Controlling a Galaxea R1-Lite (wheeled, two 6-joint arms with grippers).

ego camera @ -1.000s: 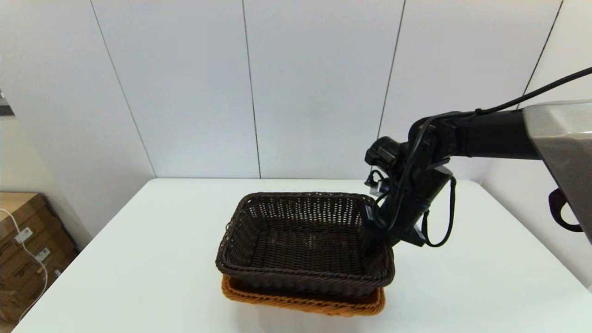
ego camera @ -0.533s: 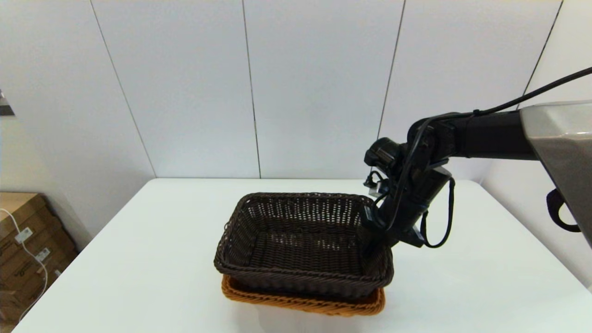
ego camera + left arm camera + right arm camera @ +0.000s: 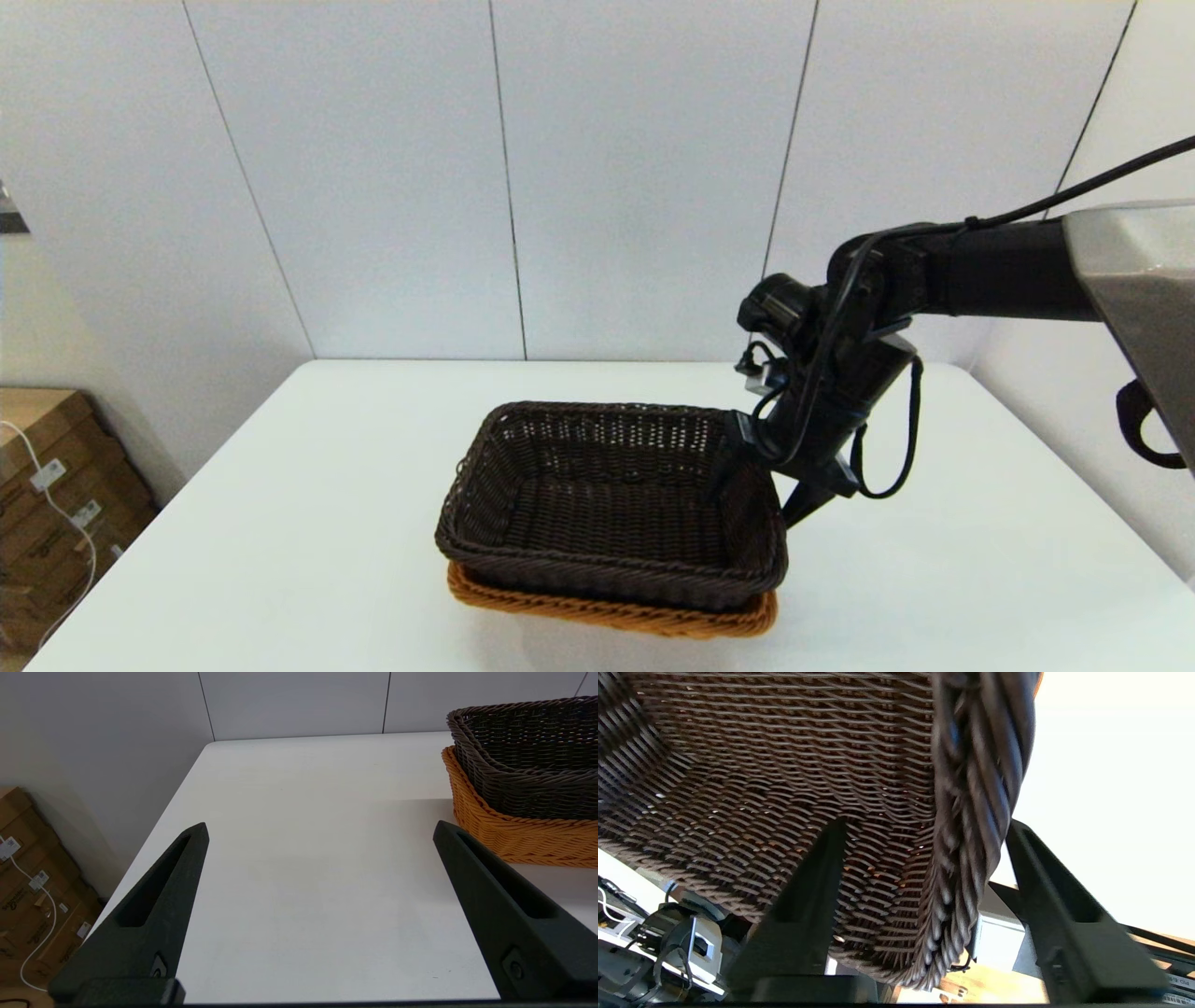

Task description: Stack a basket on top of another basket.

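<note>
The dark brown basket (image 3: 607, 509) rests nested in the orange basket (image 3: 607, 611) near the table's front middle, with only the orange rim showing below it. My right gripper (image 3: 770, 504) stands open astride the dark basket's right rim. In the right wrist view one finger (image 3: 817, 882) is inside the dark basket (image 3: 761, 765) and the other is outside, with the braided rim (image 3: 971, 812) loose between them. My left gripper (image 3: 320, 825) is open and holds nothing, low over the bare table, to the left of the orange basket (image 3: 514, 835) and the dark basket (image 3: 528, 765).
The white table (image 3: 280, 513) stretches wide on both sides of the baskets, with a panelled wall right behind it. Cardboard boxes (image 3: 47, 504) stand on the floor beyond the table's left edge.
My right gripper has opened and let go of the dark basket's right rim. The basket has dropped level into the orange one.
</note>
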